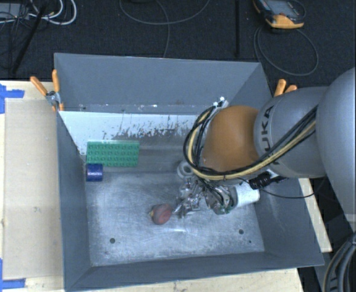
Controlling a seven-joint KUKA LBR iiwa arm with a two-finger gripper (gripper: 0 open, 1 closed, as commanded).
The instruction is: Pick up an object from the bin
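My gripper hangs low over the middle of the bin floor, below the orange wrist cover. A small reddish-brown rounded lump lies on the floor just left of the fingertips, close to them or touching. It is not between the fingers. A white cylinder on the right is part of the gripper, partly under the arm.
A green studded building plate leans at the back left wall. A small blue cylinder sits right below it. The arm covers the right side of the bin.
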